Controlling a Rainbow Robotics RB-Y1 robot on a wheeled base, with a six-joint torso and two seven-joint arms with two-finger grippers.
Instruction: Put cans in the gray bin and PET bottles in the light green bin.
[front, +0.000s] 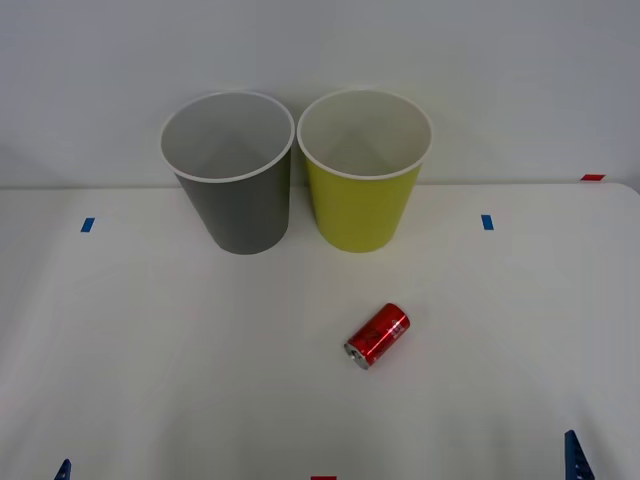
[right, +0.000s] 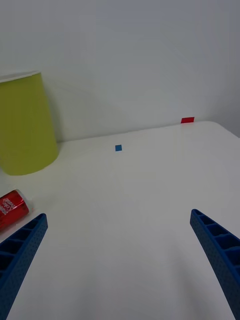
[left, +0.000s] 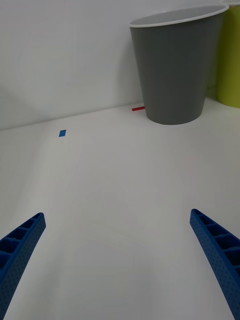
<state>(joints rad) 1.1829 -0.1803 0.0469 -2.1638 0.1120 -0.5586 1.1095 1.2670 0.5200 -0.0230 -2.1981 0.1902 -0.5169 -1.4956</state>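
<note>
Both arms hung low at the table's near edge, the left gripper (left: 118, 265) and right gripper (right: 118, 265) spread wide, holding nothing. The red can (front: 377, 336) lay on its side, long axis diagonal, silver end toward the robot, before the light green bin (front: 362, 205).

The right gripper (right: 120, 260) hangs low over the white table (right: 140, 200), its blue ribbed fingers (right: 220, 250) spread wide apart. The red can (right: 10, 209) lies on its side well to the left of the fingers, not touching them. The green bin (right: 25, 122) stands upright beyond the can. A blue marker (right: 118, 148) and a red marker (right: 187, 120) lie on the table farther off.
</note>
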